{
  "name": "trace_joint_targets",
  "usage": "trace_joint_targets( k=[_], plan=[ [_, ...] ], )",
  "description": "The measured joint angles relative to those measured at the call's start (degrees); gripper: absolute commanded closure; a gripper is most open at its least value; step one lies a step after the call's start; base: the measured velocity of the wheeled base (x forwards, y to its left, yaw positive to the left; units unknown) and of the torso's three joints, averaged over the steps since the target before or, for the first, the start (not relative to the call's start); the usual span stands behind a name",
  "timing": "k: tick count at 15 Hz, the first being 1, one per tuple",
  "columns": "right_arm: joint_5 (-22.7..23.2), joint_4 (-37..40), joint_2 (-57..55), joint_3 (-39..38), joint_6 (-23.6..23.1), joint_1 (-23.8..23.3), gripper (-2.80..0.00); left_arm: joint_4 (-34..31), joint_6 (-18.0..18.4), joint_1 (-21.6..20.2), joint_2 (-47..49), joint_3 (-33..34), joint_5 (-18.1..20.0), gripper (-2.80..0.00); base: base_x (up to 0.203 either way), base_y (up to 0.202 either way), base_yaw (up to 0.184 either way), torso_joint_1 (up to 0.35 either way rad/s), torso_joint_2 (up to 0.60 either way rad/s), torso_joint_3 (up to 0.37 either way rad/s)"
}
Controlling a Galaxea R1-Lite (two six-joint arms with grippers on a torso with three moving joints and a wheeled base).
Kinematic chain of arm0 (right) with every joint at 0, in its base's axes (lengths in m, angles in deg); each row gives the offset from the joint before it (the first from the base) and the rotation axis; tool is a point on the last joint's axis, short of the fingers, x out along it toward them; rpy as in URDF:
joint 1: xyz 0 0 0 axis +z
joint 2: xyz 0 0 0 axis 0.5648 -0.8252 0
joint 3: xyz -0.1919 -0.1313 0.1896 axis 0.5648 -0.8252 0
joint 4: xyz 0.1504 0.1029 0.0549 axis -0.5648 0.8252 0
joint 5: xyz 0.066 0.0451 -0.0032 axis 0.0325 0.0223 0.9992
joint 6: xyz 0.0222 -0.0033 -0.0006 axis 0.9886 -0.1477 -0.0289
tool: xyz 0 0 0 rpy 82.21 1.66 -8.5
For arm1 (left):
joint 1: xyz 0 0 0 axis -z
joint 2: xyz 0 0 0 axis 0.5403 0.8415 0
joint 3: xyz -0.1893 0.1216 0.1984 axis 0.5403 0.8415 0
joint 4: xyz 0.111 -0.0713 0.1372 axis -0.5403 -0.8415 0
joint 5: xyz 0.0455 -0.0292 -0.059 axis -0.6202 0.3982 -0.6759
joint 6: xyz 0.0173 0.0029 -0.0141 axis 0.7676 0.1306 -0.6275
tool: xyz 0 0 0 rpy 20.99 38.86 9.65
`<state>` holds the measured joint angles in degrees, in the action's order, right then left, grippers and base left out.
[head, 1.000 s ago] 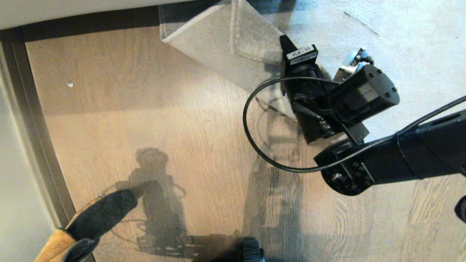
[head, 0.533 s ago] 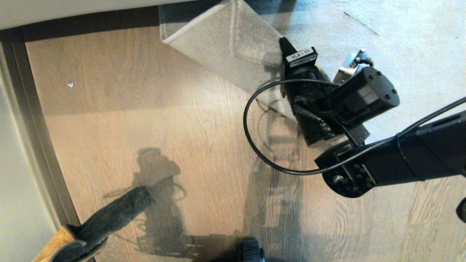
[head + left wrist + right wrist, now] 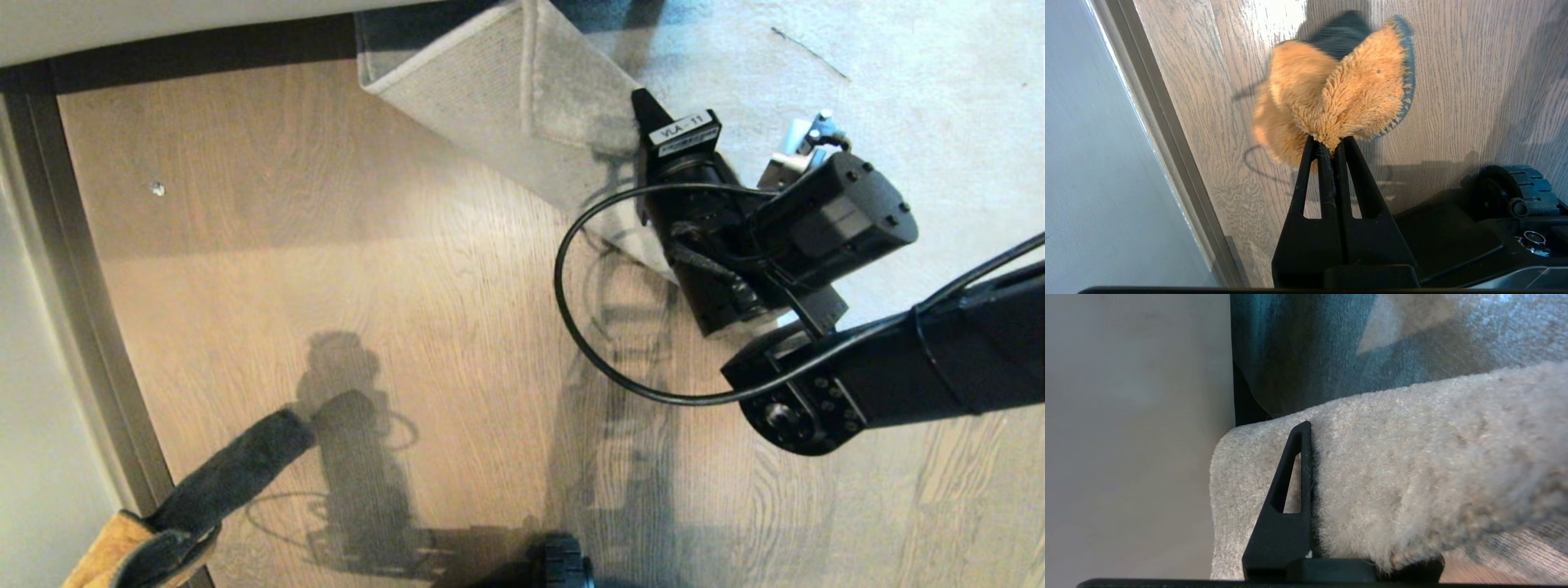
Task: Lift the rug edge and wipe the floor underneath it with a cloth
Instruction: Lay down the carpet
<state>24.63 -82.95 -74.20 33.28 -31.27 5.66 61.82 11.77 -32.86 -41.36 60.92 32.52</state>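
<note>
Right gripper (image 3: 645,122), upper mid frame, clamped on the rug edge (image 3: 490,82), folded off the floor (image 3: 326,245). Left gripper (image 3: 1331,147) pinched tight on the cloth (image 3: 1339,94), btm left.

The only readable text is "VLA-11", printed in dark letters on a small white label (image 3: 680,126) stuck to the black housing of the right arm's wrist.

Domestic-looking room: wood-plank floor (image 3: 343,269), grey rug (image 3: 898,90), dark skirting (image 3: 204,49) along a pale wall (image 3: 122,20). Likely a home interior.
</note>
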Motion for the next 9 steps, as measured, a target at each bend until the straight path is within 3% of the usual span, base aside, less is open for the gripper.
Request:
trace_joint_targets(
  k=[9],
  plan=[
    [0.1,0.1,0.1,-1.3,3.6,0.1,0.0,0.0,0.0,0.0,0.0,0.0,0.0,0.0,0.0,0.0,0.0,0.0,0.0,0.0]
  ],
)
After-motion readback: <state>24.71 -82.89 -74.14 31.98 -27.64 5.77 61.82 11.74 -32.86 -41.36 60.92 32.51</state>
